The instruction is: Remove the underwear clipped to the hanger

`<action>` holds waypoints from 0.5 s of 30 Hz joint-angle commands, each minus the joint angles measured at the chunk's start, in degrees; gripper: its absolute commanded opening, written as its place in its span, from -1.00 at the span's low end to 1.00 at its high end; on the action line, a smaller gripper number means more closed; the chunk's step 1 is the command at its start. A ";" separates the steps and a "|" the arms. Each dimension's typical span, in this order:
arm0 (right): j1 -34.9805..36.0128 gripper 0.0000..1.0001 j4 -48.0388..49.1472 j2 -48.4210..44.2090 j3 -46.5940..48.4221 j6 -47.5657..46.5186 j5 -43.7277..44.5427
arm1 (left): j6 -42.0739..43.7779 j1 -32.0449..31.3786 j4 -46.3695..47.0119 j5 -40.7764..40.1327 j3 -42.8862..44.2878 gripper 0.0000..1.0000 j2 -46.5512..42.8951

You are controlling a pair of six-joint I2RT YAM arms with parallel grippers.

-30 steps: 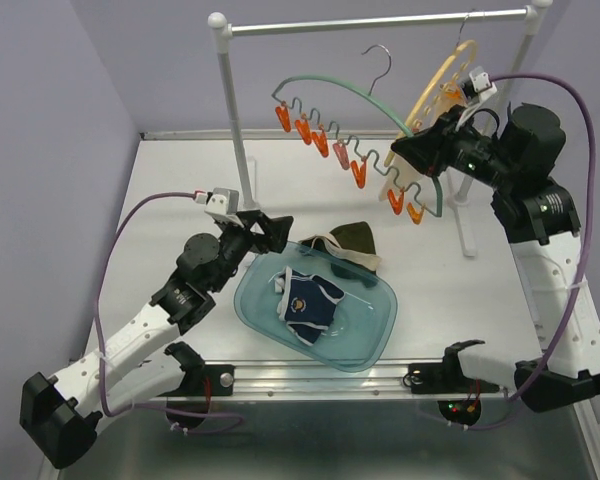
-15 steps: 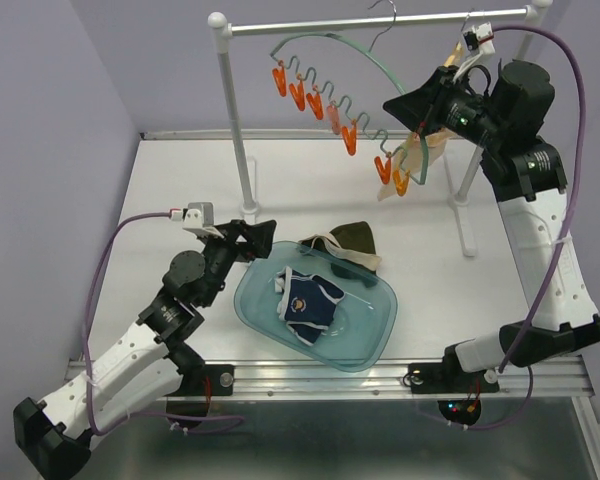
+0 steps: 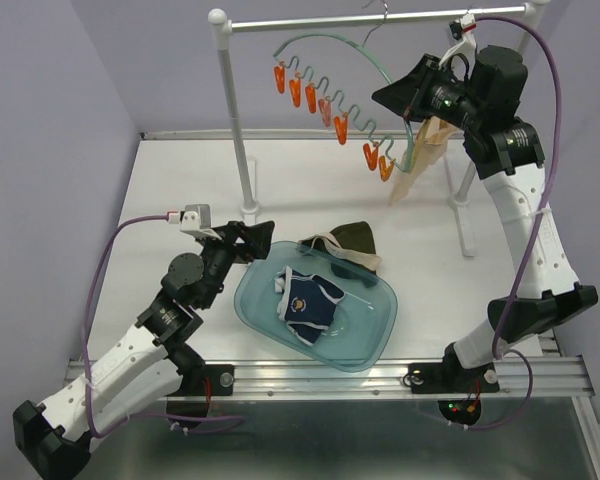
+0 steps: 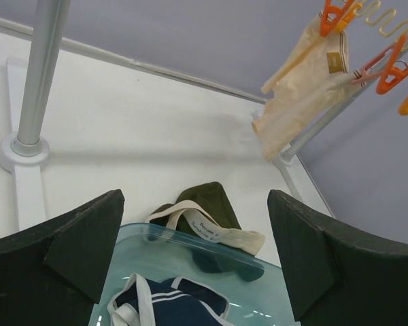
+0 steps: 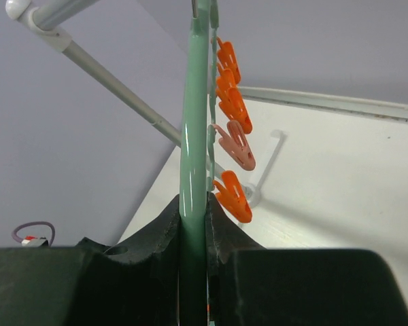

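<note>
1. Pinching hanger [image 5: 192, 136] in right gripper [image 5: 193, 219], jaws closed hard on the green bar, high at far right under rail [image 3: 360, 20].
2. Holding left gripper [image 3: 257, 238] spread wide with nothing in it, low by far-left corner of tub [image 3: 380, 340].
3. Already off: navy pair [image 3: 310, 302] inside tub, olive pair [image 3: 358, 237] on table beyond tub's far rim.
4. Still clipped: beige pair [image 3: 425, 152], hanging from yellow hanger behind the green one, just below and right of right gripper, caught at its top by an orange clip [image 4: 334, 11].
5. Long axis of beige pair close to vertical, lower end slanting toward near left and hanging free above the table.
6. From left gripper: far, right and well above, well apart.
7. Closer to right arm, but that one taken up with hanger. Probably a job for left arm: reach up and far right, take the free lower end, pull down along that slant.
8. Risk: swinging hanger rather than freeing the clip.
</note>
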 commanded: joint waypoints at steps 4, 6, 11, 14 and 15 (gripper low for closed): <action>0.85 -0.99 2.95 -1.42 2.34 -0.24 2.70 | -0.55 0.21 1.88 0.39 -1.92 0.98 -0.77; 0.94 -0.87 2.60 -2.13 0.86 -1.21 2.70 | -0.64 0.21 2.23 0.91 -2.19 0.98 -0.60; 1.03 -0.60 2.60 -4.15 -1.79 -5.59 3.22 | -1.52 0.21 2.49 0.74 -2.02 0.98 1.07; 1.03 -0.48 2.69 -5.64 -3.11 -8.93 4.01 | -0.56 0.21 2.50 2.23 -0.53 0.98 4.23; 1.03 -0.41 2.69 -6.08 -3.37 -9.82 4.10 | -0.29 0.30 2.50 2.76 0.00 0.98 5.28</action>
